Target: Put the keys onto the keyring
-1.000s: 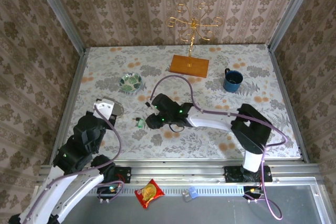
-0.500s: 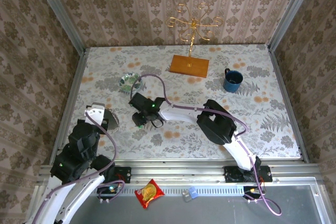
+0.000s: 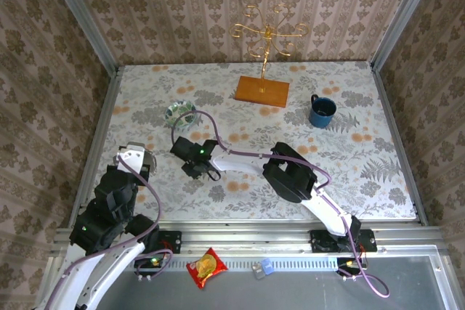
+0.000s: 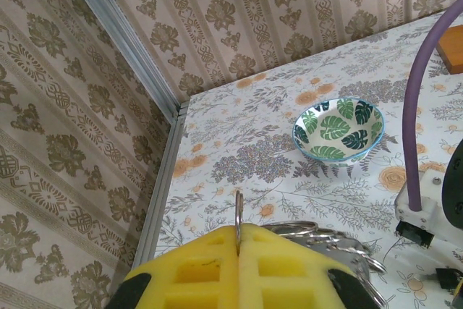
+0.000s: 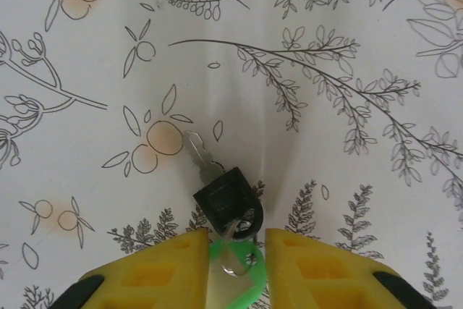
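straddling green key (image 5: 233,281) under black key (image 5: 226,197), right claw (image 5: 237,251) narrow; left claw (image 4: 239,235) clamps keyring (image 4: 239,208) near bowl (image 4: 338,154).

A floral-patterned table (image 3: 378,172) carries a gold wire stand on an orange wooden base (image 3: 261,91) at the back, a dark blue mug (image 3: 322,112) to its right and a green leaf-patterned bowl (image 3: 180,113) to its left. The right arm reaches across to the left, its end effector (image 3: 205,173) low over the table just in front of the bowl, while the left end effector (image 3: 138,156) sits near the table's left edge. A red snack packet (image 3: 206,266) lies on the near rail between the arm bases.
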